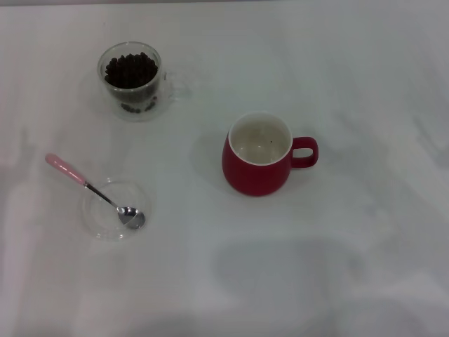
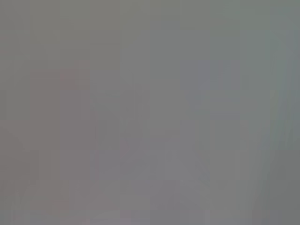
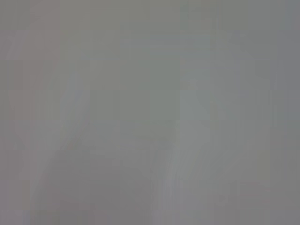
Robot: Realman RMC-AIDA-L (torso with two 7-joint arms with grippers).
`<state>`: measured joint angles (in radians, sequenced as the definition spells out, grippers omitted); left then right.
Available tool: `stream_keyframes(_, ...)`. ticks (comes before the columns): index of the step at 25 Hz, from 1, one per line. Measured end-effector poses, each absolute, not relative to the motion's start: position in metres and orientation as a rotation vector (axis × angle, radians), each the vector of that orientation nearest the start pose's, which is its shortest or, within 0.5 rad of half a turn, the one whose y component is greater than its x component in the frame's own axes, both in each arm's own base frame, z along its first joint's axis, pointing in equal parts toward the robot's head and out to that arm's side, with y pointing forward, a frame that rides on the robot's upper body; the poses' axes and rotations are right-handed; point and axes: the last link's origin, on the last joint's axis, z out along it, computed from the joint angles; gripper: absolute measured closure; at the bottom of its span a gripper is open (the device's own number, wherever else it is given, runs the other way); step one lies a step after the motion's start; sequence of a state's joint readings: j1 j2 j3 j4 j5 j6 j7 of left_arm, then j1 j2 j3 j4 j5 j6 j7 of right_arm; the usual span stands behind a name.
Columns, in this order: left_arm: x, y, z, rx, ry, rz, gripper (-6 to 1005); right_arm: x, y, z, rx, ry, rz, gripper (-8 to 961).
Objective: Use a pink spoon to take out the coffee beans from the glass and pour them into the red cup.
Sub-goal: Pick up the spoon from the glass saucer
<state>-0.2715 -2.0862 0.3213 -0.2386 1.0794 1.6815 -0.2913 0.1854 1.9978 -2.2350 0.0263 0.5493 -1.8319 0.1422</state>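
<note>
Beans (image 1: 130, 70): all in the glass (image 1: 131, 90), far-left of the red cup (image 1: 258, 156)
Cup: basically empty
Spoon (image 1: 95, 191): untouched in dish (image 1: 105, 217), left of cup
End effectors: neither visible, can't tell

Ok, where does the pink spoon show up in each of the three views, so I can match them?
Head view: the pink spoon lies at lower left, its metal bowl in the shallow clear dish and its pink handle pointing up-left over the rim.
Left wrist view: not in it; only a blank grey field.
Right wrist view: not in it; the same blank grey.
Shared landmark: none; only the head view shows the scene, including the red cup.
</note>
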Motion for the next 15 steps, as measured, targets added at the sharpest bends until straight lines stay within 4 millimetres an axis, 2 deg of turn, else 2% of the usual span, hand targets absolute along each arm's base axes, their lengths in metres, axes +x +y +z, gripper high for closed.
stream_keyframes(7,-0.341,0.207,-0.02,-1.381,-0.871,-1.194,117,0.356,0.225,0.072,-1.52,0.055,0.777,218)
stream_keyframes(15,-0.346,0.199,-0.028,-1.353,-1.159,-1.373,118,0.359,0.23,0.087,-1.411,0.047,0.755,217)
